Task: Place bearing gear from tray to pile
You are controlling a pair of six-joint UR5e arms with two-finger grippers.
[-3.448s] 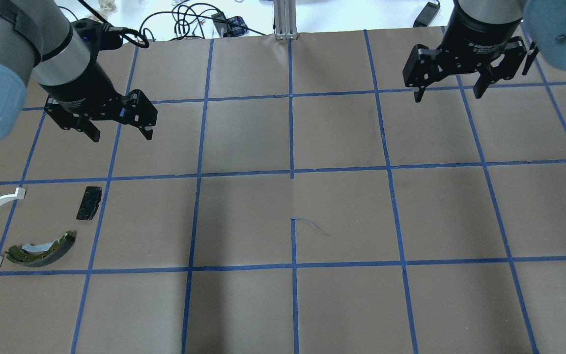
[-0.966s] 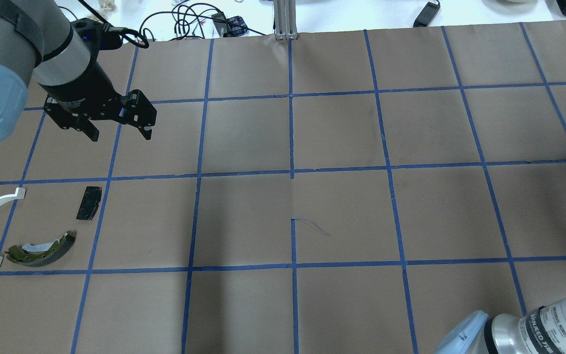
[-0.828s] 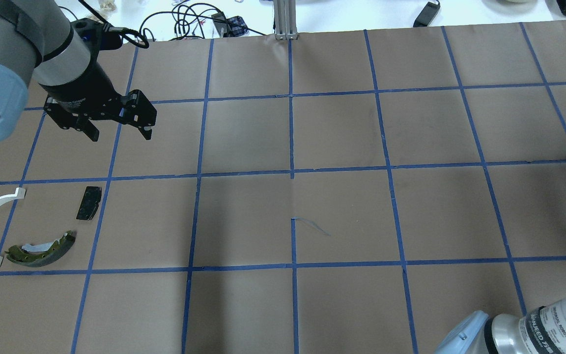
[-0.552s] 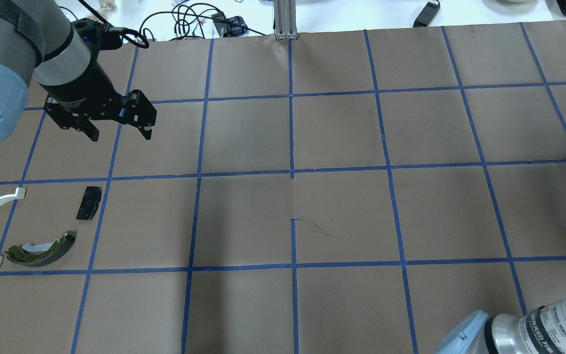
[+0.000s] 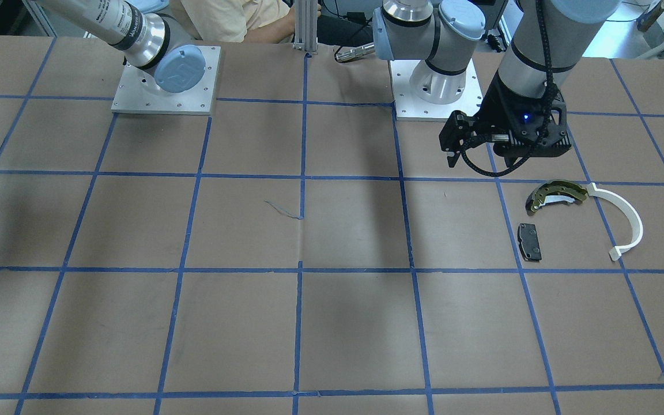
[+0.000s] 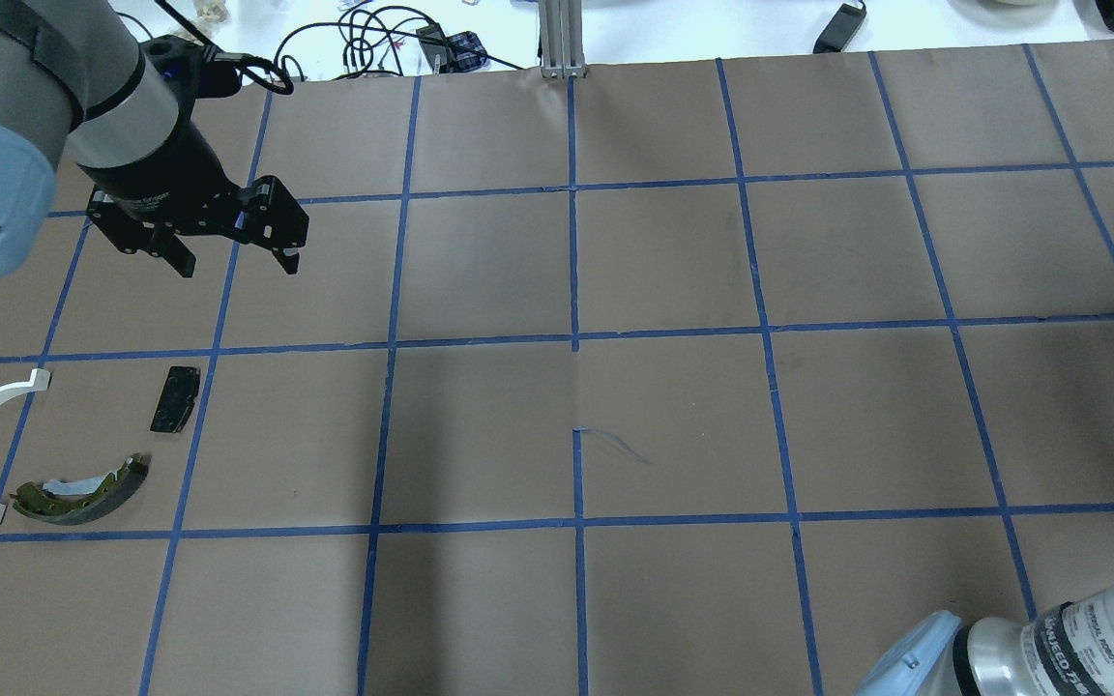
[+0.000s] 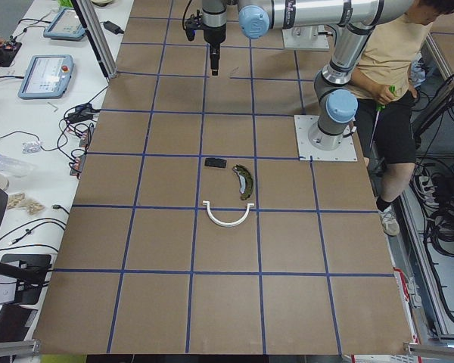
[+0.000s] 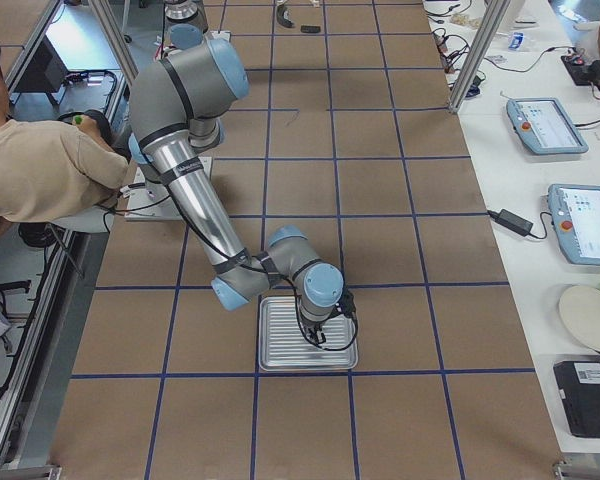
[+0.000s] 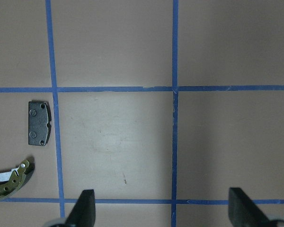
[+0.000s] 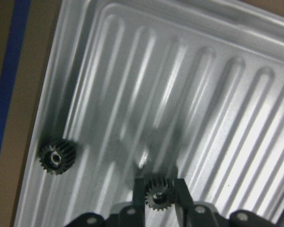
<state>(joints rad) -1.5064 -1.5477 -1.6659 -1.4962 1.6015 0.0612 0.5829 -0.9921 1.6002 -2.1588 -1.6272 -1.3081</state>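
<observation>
Bearing gear (image 10: 157, 196) bore faces cam (R gripper (image 10: 159, 189))

Note for your log: both arms are silver tubes with pale blue joint caps (image 5: 184, 66). You'll see a black ribbed cable (image 5: 542, 40) running down the left arm (image 5: 565, 34) to a black wrist with a small blue light (image 5: 525, 117). The left gripper (image 6: 238, 265) is matt black. The right arm (image 6: 1079, 638) has black lettering on its silver sleeve. The base plates (image 5: 136, 101) are square, white and screwed down.
</observation>
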